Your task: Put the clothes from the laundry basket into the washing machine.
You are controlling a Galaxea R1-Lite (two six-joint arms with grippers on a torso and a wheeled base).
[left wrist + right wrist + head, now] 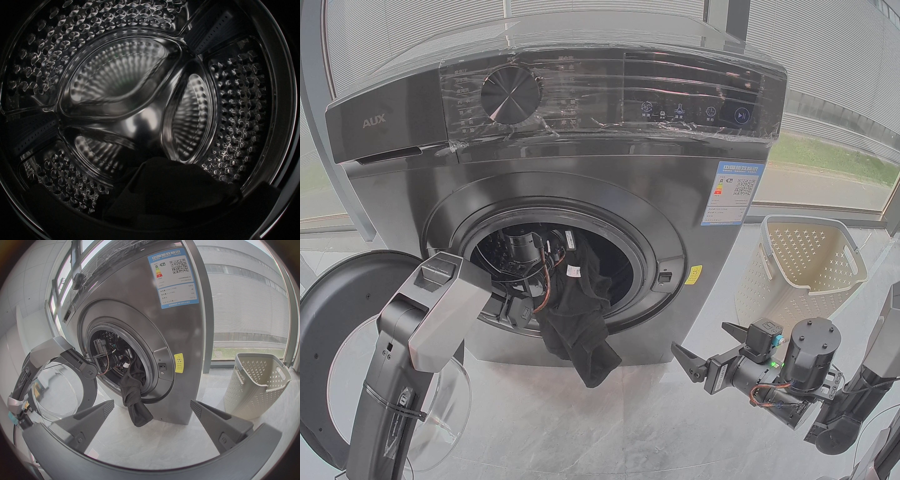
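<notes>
Nearly there: basket [807, 262] seemingly empty, garment [575, 325] draped half out over washer [669, 181] rim, needs pushing in; left jaws inside drum [134, 93], nearly closed, most likely gripping something; right jaws wide apart, empty, near basket.

Black cloth garment [575, 319] hangs from drum mouth of grey metal washing machine [562, 169], centre frame; cream perforated plastic laundry basket [809, 265] at right.

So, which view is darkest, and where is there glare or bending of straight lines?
Left wrist view: darkest; the dimpled steel drum glints, the black garment sinks into shadow. Head view: the clear plastic film on the control panel glares. Right wrist view: the straight edges of the grey metal washing machine curve.
</notes>
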